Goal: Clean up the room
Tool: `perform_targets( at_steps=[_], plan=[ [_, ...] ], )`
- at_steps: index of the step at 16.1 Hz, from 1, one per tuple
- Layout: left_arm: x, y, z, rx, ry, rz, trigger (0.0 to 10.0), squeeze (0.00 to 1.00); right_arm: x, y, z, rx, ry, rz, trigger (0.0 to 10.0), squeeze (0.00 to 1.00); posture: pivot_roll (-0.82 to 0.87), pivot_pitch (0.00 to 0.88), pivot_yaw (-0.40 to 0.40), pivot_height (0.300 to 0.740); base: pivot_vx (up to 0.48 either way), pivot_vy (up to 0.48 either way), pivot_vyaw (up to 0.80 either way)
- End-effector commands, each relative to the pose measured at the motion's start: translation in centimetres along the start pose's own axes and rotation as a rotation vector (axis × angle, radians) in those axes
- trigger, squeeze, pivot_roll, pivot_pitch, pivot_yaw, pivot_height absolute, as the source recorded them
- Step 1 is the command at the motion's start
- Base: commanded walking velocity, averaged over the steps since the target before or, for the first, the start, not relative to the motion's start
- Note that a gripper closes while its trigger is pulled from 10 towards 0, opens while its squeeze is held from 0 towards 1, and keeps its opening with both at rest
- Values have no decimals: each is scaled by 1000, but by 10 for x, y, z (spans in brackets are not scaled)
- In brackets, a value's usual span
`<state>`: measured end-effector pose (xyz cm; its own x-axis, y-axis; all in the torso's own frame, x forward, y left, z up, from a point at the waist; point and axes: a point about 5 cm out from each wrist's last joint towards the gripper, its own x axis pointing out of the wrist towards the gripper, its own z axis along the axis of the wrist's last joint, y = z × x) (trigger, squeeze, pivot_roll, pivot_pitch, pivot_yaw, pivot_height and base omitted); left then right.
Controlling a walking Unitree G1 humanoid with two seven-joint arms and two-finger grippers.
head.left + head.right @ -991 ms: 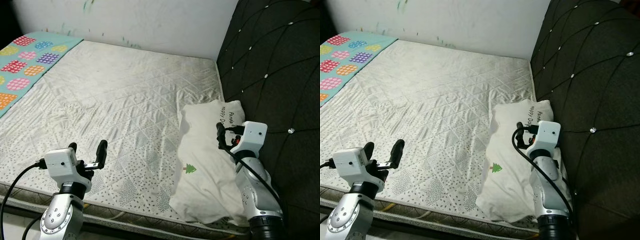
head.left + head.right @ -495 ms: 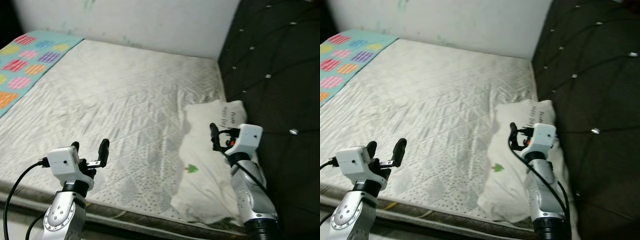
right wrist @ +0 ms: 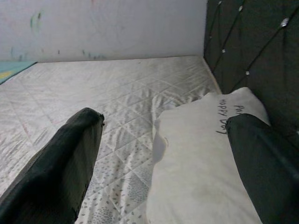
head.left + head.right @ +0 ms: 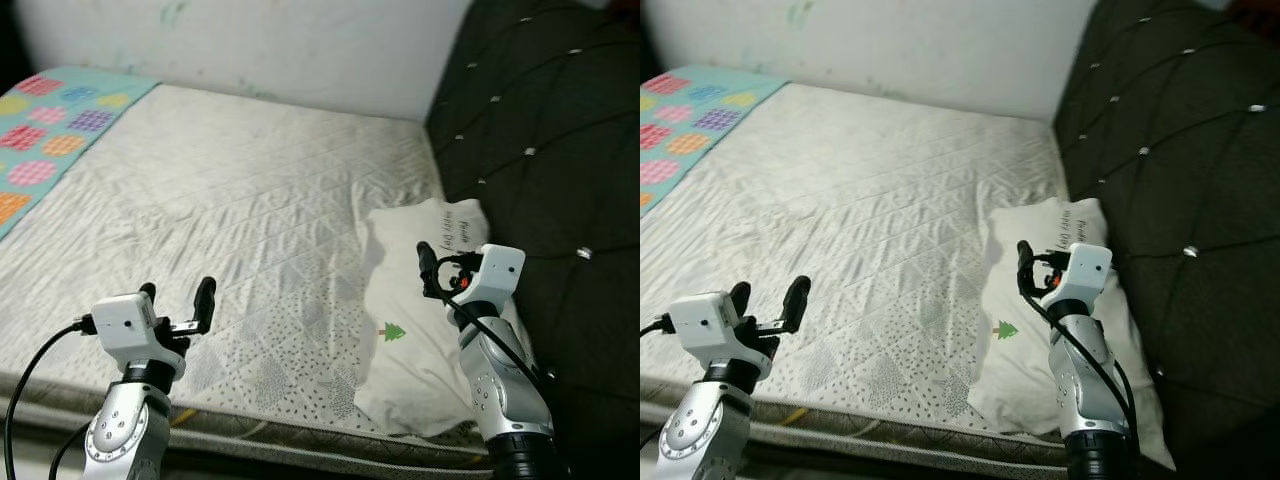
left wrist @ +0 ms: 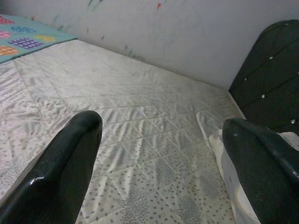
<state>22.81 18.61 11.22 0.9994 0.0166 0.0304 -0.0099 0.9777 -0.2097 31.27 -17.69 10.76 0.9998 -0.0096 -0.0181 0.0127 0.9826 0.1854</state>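
The white pillow (image 4: 430, 330) at four o'clock looks soft, light and floppy (pinch a corner); right gripper (image 4: 436, 272) above it and left gripper (image 4: 177, 303) at eight o'clock both spread, empty.

A bed's quilted white mattress (image 4: 240, 210) runs from the near edge to the far wall, its cover printed with small dots at the near end. A white pillow (image 4: 425, 310) with a small green tree print lies on its right side, against the dark tufted headboard (image 4: 540, 130). A teal blanket with colourful patches (image 4: 50, 130) covers the far left.
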Motion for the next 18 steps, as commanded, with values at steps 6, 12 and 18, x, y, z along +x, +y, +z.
perform_targets(
  at_steps=[6,12,18],
  plan=[
    [0,-1,-1,1,-3,9,10000,0,2,-2,1,0,-8,2,10000,0,28,0,-77,740,0,338,-69],
    [-1,0,-2,3,-3,16,10000,0,-3,-3,5,-62,-117,0,10000,0,27,5,-74,740,0,346,0],
    [0,0,-1,4,-5,17,10000,0,-5,-1,-1,-17,-90,15,10000,0,27,6,-73,740,0,394,0]
  ],
)
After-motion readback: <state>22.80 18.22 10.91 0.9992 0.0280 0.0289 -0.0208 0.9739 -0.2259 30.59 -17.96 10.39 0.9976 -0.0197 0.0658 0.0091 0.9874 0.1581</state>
